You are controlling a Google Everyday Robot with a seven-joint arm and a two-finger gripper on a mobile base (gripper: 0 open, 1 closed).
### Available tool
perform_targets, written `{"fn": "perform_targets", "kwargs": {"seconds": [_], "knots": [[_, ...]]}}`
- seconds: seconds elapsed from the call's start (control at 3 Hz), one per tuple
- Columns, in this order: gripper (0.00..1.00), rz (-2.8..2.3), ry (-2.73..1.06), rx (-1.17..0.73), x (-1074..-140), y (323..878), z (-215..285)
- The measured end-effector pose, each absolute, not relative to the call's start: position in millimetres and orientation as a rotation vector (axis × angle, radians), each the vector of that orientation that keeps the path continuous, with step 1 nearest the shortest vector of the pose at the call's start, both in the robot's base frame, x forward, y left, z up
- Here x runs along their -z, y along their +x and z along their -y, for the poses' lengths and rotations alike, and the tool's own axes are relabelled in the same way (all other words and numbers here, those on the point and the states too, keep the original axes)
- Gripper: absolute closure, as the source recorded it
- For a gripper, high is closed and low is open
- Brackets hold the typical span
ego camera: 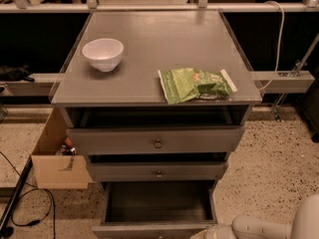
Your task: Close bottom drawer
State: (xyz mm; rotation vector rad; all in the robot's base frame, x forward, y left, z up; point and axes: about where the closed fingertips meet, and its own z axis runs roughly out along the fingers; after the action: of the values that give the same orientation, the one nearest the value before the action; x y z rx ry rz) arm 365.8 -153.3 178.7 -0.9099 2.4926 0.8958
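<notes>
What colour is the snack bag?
The bag is green, camera view; the gripper is at the bottom edge by the bottom drawer.

Stood pulled well out, lowest in the cabinet (149, 39): grey bottom drawer (158, 203), dark box interior showing, flat front nearest, cut by the near edge. Sat just beside its near right corner: pale hand (207, 232).

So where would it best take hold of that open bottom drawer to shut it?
Best at the front panel of the bottom drawer, coming from the front, mid-width: it is pulled straight out, so an even push there likely slides it in square. Its knob is only just in view. The gripper sits at the picture's bottom edge by the panel's right part, mostly cut off.
</notes>
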Motion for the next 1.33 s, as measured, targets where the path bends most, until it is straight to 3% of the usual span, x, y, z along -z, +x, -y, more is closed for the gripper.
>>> {"fn": "perform_targets", "kwargs": {"seconds": [0.67, 1.0, 1.33], "knots": [[0.14, -2.463, -0.935, -0.892, -177.0, 388.9, 134.1], [0.00, -2.462, -0.937, -0.898, -175.4, 390.1, 130.5], [0.00, -2.455, -0.940, -0.887, -174.2, 404.3, 127.7]]}}
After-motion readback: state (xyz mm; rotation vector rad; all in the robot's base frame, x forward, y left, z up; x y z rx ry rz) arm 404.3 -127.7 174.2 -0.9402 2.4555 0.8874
